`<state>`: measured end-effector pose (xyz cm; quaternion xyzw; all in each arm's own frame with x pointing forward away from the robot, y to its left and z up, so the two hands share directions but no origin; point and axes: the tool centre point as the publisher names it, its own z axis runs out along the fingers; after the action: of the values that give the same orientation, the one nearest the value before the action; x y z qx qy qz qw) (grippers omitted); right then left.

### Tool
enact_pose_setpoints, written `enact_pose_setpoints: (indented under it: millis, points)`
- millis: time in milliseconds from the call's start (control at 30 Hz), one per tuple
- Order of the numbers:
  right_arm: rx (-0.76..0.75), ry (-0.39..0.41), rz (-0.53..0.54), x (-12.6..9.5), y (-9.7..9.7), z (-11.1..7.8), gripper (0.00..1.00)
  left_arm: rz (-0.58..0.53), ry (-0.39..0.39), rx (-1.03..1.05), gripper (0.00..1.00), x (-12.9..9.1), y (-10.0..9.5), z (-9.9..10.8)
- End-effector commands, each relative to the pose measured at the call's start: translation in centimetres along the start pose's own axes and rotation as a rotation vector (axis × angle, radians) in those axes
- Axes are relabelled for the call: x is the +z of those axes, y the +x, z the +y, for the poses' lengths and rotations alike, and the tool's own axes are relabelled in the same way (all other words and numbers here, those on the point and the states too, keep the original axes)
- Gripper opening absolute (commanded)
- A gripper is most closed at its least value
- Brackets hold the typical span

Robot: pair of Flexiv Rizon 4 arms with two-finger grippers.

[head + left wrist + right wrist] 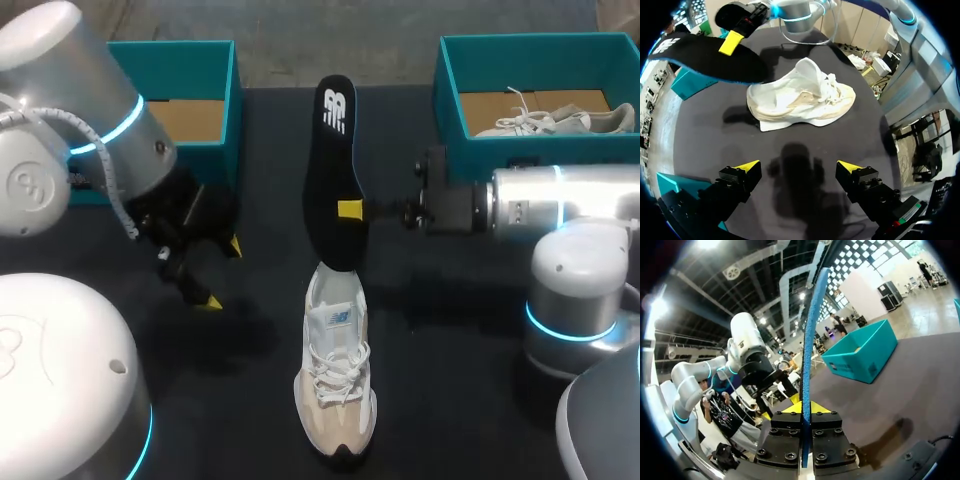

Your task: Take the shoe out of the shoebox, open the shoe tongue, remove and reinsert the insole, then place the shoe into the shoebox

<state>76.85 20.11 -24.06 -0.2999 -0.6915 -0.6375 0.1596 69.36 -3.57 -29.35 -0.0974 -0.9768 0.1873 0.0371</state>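
The insole (334, 160) is gripped mid-length by the right hand (352, 210), in line with the shoe (335, 385), one end just over the heel opening; the left hand (222, 274) is held wide.

2 teal shoeboxes (232, 100) (450, 100), 1 black insole (335, 160), 1 shoe (335, 390) on the table (450, 350), 1 boxed shoe (530, 122), 2 hands (222, 273) (348, 210)
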Motion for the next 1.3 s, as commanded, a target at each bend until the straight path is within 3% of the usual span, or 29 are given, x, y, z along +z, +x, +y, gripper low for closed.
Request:
enact_pose_setpoints:
  millis: [33, 233, 467, 733, 1300]
  points:
    - [0.000, -0.006, -0.006, 0.1, 0.2, -0.2, 0.00, 0.003, -0.018, -0.003, 1.00, 0.2, -0.3, -0.6]
    - [0.000, -0.006, -0.006, 0.1, 0.2, -0.2, 0.00, 0.003, -0.018, -0.003, 1.00, 0.2, -0.3, -0.6]
    - [-0.024, -0.023, 0.016, 0.6, -0.3, -1.1, 0.00, 0.017, -0.021, -0.045, 1.00, 3.3, 0.0, -1.0]
    - [-0.046, 0.000, 0.042, 1.7, -0.3, -2.2, 0.00, -0.003, -0.036, -0.078, 1.00, 4.9, 0.3, -1.2]
    - [-0.046, 0.006, 0.047, 2.4, -0.7, -3.0, 0.00, 0.001, -0.021, -0.112, 1.00, 5.3, 0.3, -1.3]
